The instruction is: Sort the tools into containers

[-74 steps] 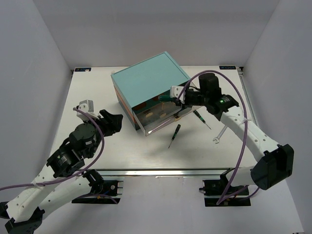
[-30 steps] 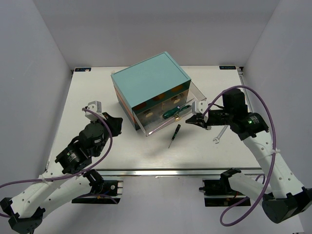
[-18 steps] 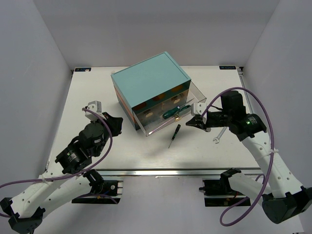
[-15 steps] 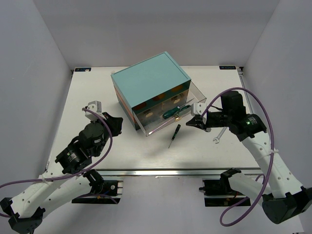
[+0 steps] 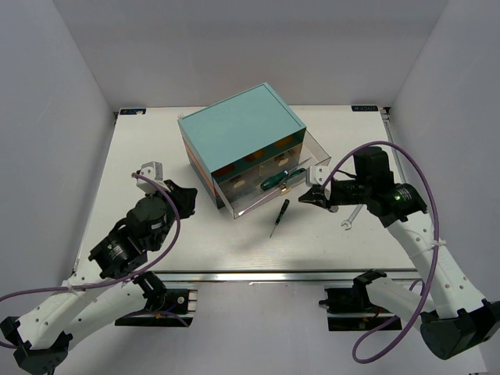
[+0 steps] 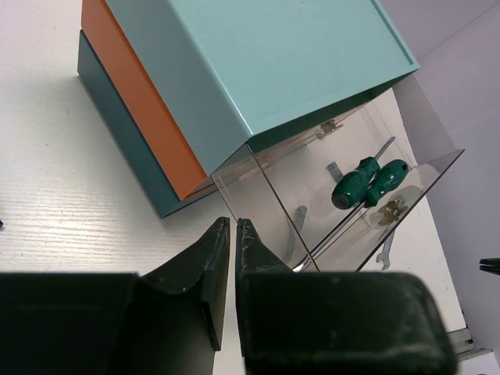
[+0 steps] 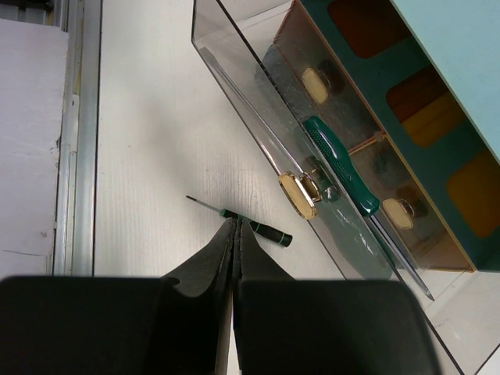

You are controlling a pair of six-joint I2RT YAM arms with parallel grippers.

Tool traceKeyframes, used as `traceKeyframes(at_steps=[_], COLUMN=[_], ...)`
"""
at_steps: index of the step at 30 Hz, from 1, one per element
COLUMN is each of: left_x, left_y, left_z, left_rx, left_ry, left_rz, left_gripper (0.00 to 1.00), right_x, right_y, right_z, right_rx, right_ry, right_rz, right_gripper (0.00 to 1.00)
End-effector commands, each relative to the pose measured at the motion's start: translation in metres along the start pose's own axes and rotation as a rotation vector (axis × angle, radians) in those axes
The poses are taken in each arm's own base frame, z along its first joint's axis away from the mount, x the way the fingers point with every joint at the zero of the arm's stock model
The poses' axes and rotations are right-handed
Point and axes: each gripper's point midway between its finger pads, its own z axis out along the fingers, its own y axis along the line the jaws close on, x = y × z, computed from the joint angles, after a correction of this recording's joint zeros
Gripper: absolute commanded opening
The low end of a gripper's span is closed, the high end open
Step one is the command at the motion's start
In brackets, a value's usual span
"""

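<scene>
Judging the small screwdriver (image 5: 279,216), lying mid-surface toward the near edge beside the open drawer (image 5: 254,201), light, stiff and roll-prone, we advise gripping its handle; both the right gripper (image 5: 304,197) and left gripper (image 5: 188,196) have jaws closed, empty.

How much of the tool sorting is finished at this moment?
Done: two green-handled screwdrivers lie in the pulled-out clear drawer. In hand: nothing; the right gripper and left gripper are both shut and empty. Left: the small screwdriver and the wrench on the table.
</scene>
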Motion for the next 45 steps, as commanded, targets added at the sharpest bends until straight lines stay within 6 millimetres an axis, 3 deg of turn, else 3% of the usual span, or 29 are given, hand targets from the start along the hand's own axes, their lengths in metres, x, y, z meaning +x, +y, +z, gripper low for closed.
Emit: traceKeyframes(at_steps=[1,9,16,26,29,33,37,42,45], left_x=[0.0,0.002,0.004,0.01,0.012,0.013,0.014,0.012,0.011], left_y=[-0.004,-0.003,-0.003,0.001,-0.002,-0.007,-0.01,-0.016,-0.019], left_z=[0.0,0.001,0.002,0.001,0.003,0.005,0.005,0.005,0.005], left_rx=[0.018,0.014,0.017,0.012,0.025,0.033,0.048,0.085,0.098], left_ry=[0.0,0.003,0.009,0.018,0.026,0.041,0.043,0.025,0.021], left_rz=[-0.006,-0.003,0.0,-0.012,-0.017,-0.015,-0.02,-0.043,-0.042], left_gripper=[0.21,0.21,0.21,0.21,0.26,0.42,0.56,0.55,0.5], right_x=[0.001,0.009,0.042,0.072,0.088,0.093,0.085,0.07,0.066], right_y=[0.0,0.002,0.004,-0.008,-0.023,-0.066,-0.104,-0.139,-0.148], right_z=[-0.001,0.0,0.009,0.031,0.049,0.066,0.077,0.089,0.096], right_rx=[0.009,-0.001,-0.038,-0.042,-0.027,0.076,0.159,0.187,0.18], right_ry=[-0.002,0.024,0.112,0.142,0.156,0.186,0.177,0.154,0.142], right_rz=[-0.007,-0.013,-0.039,-0.031,0.001,-0.014,-0.02,-0.022,-0.005], right_gripper=[0.0,0.0,0.0,0.0,0.0,0.0,0.0,0.0,0.0])
